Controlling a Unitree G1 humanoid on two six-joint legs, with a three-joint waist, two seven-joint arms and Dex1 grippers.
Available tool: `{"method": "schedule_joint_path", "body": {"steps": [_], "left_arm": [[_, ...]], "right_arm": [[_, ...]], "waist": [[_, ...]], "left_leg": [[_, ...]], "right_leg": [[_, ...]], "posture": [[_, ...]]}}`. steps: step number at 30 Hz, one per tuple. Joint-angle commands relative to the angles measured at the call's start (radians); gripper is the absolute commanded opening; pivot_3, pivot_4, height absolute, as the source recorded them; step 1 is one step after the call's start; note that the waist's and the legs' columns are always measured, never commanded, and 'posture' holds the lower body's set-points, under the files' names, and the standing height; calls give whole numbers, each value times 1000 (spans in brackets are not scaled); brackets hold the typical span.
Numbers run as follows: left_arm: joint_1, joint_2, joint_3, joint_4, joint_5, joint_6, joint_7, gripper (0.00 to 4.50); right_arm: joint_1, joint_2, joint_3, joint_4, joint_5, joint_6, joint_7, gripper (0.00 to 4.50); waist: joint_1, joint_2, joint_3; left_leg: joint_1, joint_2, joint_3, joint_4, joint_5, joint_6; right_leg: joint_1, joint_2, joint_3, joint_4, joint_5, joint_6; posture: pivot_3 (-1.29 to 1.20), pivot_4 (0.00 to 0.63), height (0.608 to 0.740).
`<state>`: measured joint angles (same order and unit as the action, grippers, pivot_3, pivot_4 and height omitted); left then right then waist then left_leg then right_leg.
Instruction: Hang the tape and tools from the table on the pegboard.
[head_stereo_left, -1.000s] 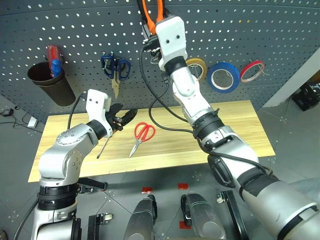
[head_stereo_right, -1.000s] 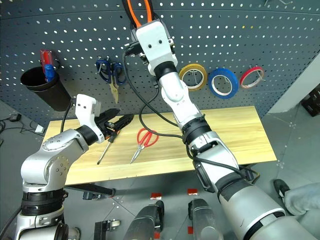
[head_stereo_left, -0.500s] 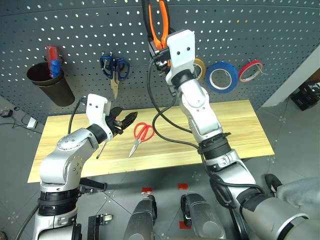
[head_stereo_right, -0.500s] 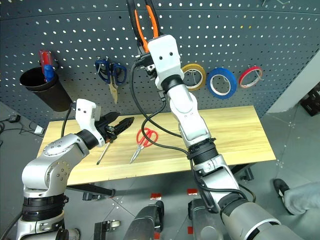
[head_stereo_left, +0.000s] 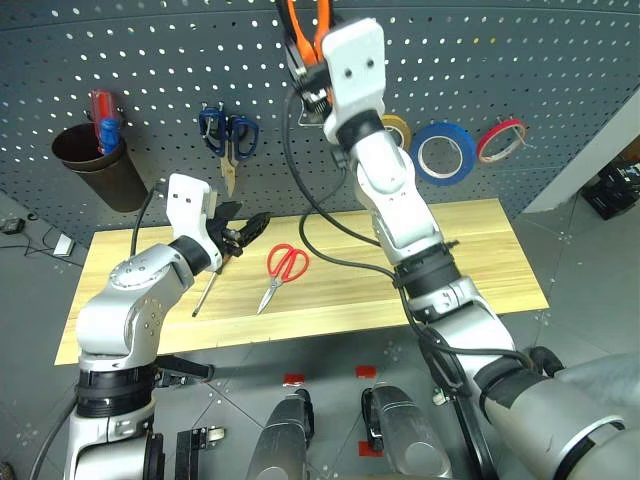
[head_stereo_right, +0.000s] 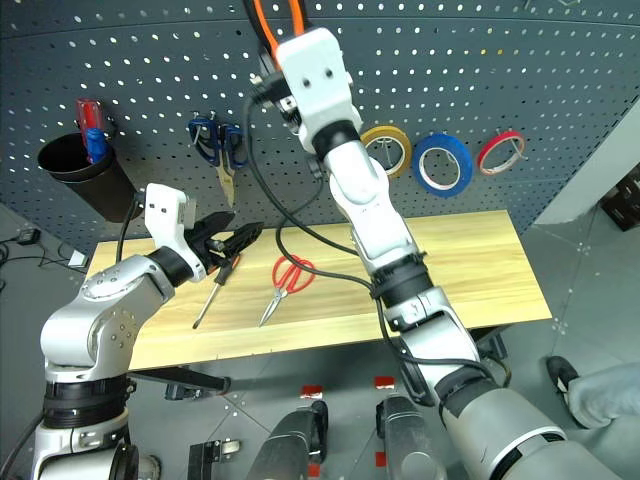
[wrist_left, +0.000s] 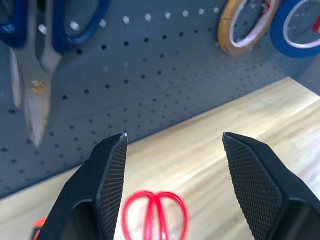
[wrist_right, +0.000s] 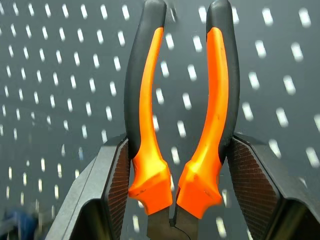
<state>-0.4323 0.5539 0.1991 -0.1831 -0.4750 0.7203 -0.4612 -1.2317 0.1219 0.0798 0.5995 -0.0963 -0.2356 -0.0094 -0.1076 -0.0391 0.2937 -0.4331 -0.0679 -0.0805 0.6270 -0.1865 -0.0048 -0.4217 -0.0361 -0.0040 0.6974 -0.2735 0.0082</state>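
Up at pegboard (head_stereo_left: 520, 60): R gripper (wrist_right: 175, 200) clamps pliers (wrist_right: 180, 115), handles up btwn fingers; L gripper (wrist_left: 172, 150) fingers apart, empty.

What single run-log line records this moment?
right gripper: shut on pliers, at pegboard | left gripper: open | red-handled scissors, screwdriver: on table

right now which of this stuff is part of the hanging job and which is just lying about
Job: orange-and-black pliers held in the right claw; red-handled scissors and slim black-and-red screwdriver on the pale wood table; blue tape ring on the dark grey pegboard.

Not job: blue-handled scissors, yellow tape ring, red tape ring, dark cup.
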Motion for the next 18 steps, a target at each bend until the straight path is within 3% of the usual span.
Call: {"method": "schedule_joint_path", "body": {"steps": [1, 10, 18], "left_arm": [[-38, 18, -11, 37, 28, -36, -21, 3192], [-89, 13, -46, 109, 72, -69, -50, 3192], [-100, -5, -64, 102, 73, -62, -59, 3192]], "right_arm": [[-89, 11, -13, 119, -2, -125, -31, 2602], [-208, -16, -26, 438, -28, -312, -95, 2602], [-266, -64, -34, 557, -56, -366, -172, 2602]], "waist": [[3, 0, 9], [24, -2, 43], [25, -2, 59]], "left_leg": [[0, 0, 0, 0, 0, 0], [-2, 0, 0, -1, 0, 0], [-2, 0, 0, -3, 0, -1]], "right_leg": [[0, 0, 0, -1, 0, 0], [-2, 0, 0, -2, 0, 0], [-2, 0, 0, -3, -1, -1]], "posture": [[-103, 350, 740], [-41, 384, 740], [-39, 390, 740]]}}
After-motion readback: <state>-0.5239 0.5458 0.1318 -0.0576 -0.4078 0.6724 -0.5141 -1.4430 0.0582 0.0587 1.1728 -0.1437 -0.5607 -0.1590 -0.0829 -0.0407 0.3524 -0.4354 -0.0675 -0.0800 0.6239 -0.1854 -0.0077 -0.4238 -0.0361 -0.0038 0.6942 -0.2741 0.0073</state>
